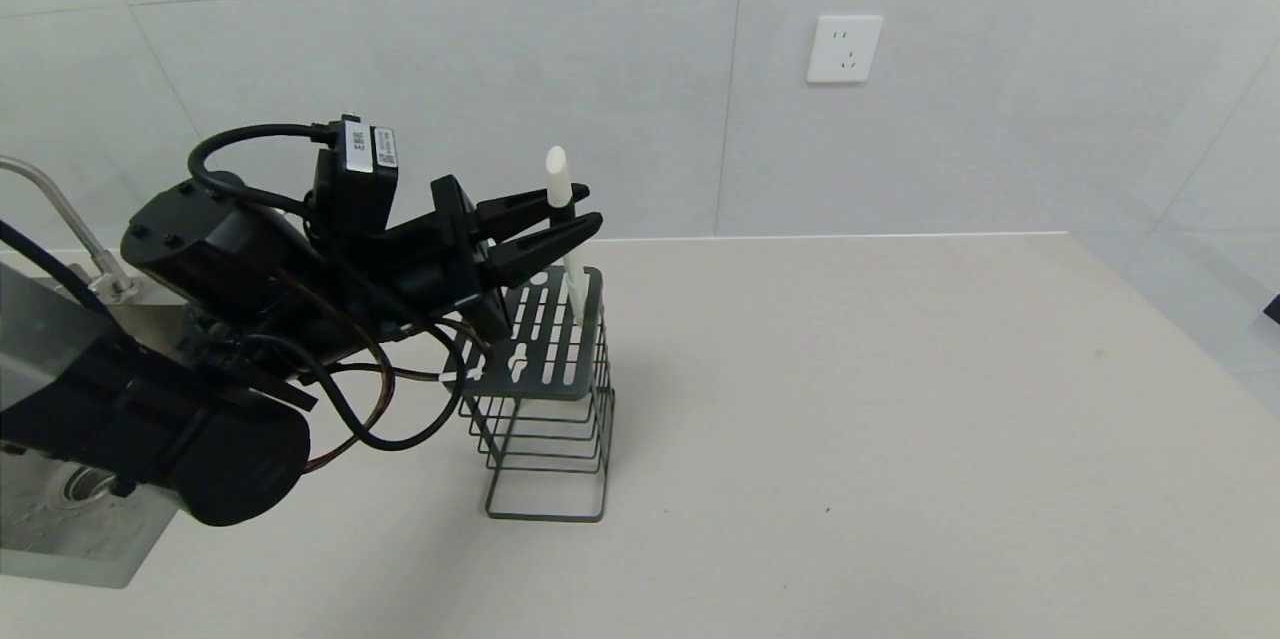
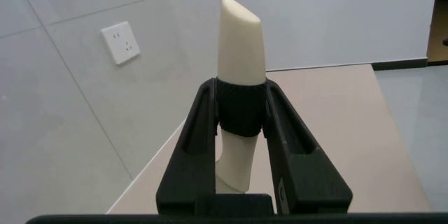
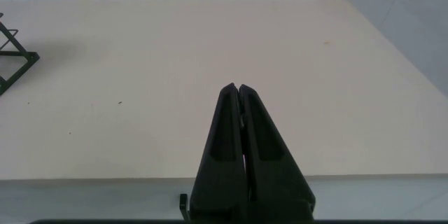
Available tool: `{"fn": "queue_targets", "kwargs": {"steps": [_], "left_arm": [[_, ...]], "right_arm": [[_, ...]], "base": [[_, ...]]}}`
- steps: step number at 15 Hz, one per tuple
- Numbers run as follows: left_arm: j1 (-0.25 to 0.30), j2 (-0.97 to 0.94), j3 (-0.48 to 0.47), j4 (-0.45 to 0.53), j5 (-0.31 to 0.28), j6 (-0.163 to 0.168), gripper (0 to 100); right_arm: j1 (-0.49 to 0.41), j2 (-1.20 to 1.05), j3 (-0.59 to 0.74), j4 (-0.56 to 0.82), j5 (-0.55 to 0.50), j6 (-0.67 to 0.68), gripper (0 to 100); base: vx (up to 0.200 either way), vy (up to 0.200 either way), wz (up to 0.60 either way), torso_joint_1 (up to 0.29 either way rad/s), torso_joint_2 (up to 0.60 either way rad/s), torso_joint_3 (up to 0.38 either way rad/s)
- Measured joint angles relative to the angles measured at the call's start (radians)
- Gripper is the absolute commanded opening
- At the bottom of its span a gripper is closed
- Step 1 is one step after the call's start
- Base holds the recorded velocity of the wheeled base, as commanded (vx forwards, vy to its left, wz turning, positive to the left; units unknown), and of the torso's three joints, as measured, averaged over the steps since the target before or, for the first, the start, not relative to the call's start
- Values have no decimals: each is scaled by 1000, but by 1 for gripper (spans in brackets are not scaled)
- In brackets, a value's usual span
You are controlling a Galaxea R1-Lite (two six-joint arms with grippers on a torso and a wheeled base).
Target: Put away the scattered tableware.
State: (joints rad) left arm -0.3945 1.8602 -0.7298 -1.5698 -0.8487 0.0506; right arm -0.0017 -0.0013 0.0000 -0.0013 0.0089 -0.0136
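Left pincer (image 1: 575,219) is clamping the white utensil (image 1: 557,174) upright, its lower end apparently sitting in a rack (image 1: 545,359) slot just below, so stowing looks nearly done, release pending; right pincer (image 3: 239,91) is hanging closed, empty, above the surface (image 3: 315,56).

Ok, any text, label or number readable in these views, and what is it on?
Two white stickers on the black camera housing above the left gripper: print too small to read.
White wall socket: slots only, no lettering.
Dark wire utensil rack, cream-white utensil handle, beige countertop: no text.
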Motion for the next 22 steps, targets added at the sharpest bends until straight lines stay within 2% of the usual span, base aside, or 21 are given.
{"fn": "queue_targets", "kwargs": {"steps": [11, 14, 17, 22], "left_arm": [[0, 47, 29, 0, 2, 2, 0], [-1, 57, 30, 3, 2, 20, 0], [-1, 69, 31, 4, 32, 23, 0], [0, 88, 31, 4, 36, 23, 0]], "right_arm": [[1, 0, 0, 0, 0, -1, 0], [0, 0, 0, 0, 0, -1, 0], [0, 0, 0, 0, 0, -1, 0], [0, 0, 0, 0, 0, -1, 0]], "base": [[0, 0, 0, 0, 0, 0], [0, 0, 0, 0, 0, 0], [0, 0, 0, 0, 0, 0], [0, 0, 0, 0, 0, 0]]}}
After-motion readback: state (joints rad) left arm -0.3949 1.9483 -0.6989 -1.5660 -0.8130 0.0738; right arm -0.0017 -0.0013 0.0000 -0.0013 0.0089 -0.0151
